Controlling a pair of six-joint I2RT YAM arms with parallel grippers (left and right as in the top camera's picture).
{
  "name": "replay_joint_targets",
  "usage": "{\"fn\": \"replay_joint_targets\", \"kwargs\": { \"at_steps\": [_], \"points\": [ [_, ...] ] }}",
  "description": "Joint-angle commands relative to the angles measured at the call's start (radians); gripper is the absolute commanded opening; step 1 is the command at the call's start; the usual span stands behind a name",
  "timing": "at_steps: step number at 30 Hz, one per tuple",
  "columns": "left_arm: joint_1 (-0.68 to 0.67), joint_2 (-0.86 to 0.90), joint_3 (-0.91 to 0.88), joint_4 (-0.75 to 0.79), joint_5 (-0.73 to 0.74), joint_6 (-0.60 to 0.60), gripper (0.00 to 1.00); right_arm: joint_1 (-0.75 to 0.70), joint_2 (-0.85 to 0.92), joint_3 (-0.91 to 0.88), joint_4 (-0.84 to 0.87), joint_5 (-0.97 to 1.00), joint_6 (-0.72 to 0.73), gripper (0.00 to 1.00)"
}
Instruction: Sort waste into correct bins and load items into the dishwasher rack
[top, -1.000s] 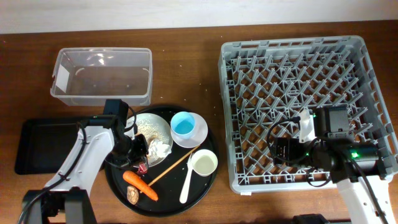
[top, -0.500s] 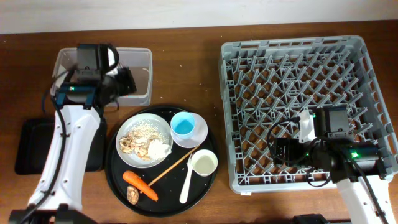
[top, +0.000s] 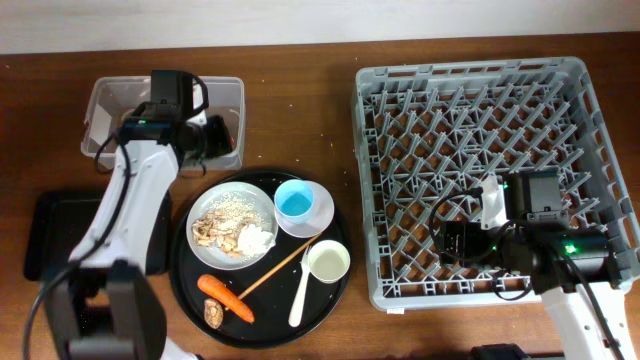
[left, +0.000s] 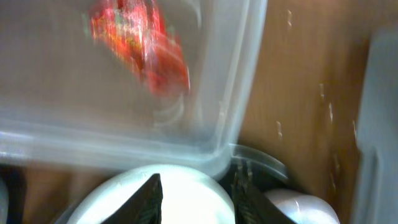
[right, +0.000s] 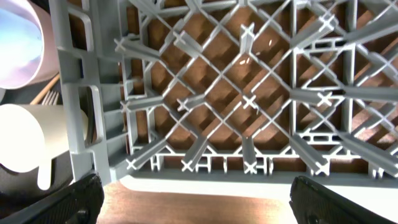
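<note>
Wrapper (left: 146, 50), blurred, is inside the tub (top: 110, 105) at the worktop's (top: 300, 60) 10 o'clock. The left jaws hang part open and empty over it; the right jaws gape over the rack (top: 470, 110).

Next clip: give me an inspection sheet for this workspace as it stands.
Surface: brown wooden table, few pale specks.
Job's things: crumpled red wrapper, blurred, inside clear tub; black rectangular tray, visible part bare; dishwasher rack shows no tableware; plate, light blue cup, small white cup, fork, carrot on round black tray.
Clutter: wooden stick on that tray.
Grippers: left gripper open at tub's corner; right gripper open over rack.
Cables: black loop beside right gripper.
Surroundings: pale wall strip.
</note>
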Motion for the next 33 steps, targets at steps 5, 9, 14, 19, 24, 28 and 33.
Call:
{"fn": "replay_joint_targets", "kwargs": {
  "at_steps": [5, 9, 14, 19, 24, 28, 33],
  "points": [
    [-0.082, -0.093, -0.053, -0.522, 0.040, 0.008, 0.36, 0.005, -0.003, 0.017, 0.001, -0.005, 0.002, 0.98],
    [-0.098, -0.093, -0.217, -0.459, 0.036, 0.008, 0.37, 0.005, -0.003, 0.017, -0.010, -0.004, 0.002, 0.98],
    [-0.098, -0.093, -0.400, -0.207, 0.036, 0.008, 0.36, 0.005, -0.003, 0.017, -0.013, -0.004, 0.002, 0.99],
    [-0.098, -0.091, -0.466, -0.129, 0.021, 0.008, 0.29, 0.005, -0.003, 0.017, -0.013, -0.004, 0.002, 0.98],
    [-0.099, -0.091, -0.466, -0.083, 0.021, 0.008, 0.12, 0.005, -0.003, 0.017, -0.014, -0.004, 0.002, 0.99],
    [-0.098, -0.091, -0.466, -0.061, 0.021, 0.008, 0.04, 0.005, -0.003, 0.017, -0.013, -0.004, 0.002, 0.98],
    [-0.098, -0.099, -0.451, -0.097, 0.021, 0.009, 0.00, 0.005, -0.003, 0.017, -0.014, -0.004, 0.002, 0.98]
  ]
}}
